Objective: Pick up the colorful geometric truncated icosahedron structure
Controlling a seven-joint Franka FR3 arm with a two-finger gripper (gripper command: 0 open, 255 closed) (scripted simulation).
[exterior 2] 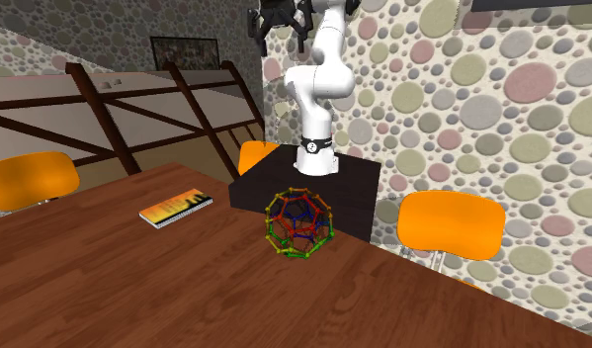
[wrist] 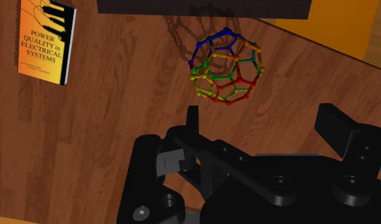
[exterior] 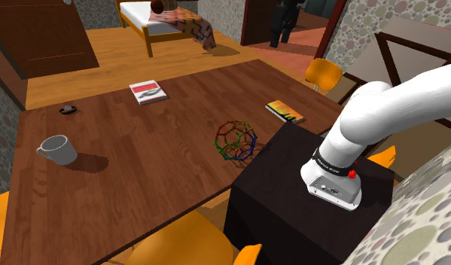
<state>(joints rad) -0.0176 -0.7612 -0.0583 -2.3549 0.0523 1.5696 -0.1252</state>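
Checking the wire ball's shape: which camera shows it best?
Wrist view: the wire ball is close, its coloured struts clear. Second exterior view shows it whole beside the stand; shoulder view, smaller, same spot.

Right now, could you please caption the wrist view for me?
Open gripper facing the colourful wireframe ball, orange book nearby.

Shoulder view is medium-bright, warm and even. The white mug (exterior: 58, 149) throws a soft dark shadow on the wooden table (exterior: 141, 196) toward that view's right, so light comes from above and the left. The black stand (exterior: 284, 196) renders nearly flat dark. Second exterior view is brightest, with the pebble wall (exterior 2: 481, 89) evenly lit. Wrist view is dimmer; the colourful wireframe truncated icosahedron (wrist: 226, 66) casts a sharp lattice shadow on the wood just beside it, toward the stand. Edges are crisp throughout and lines stay straight to the corners.
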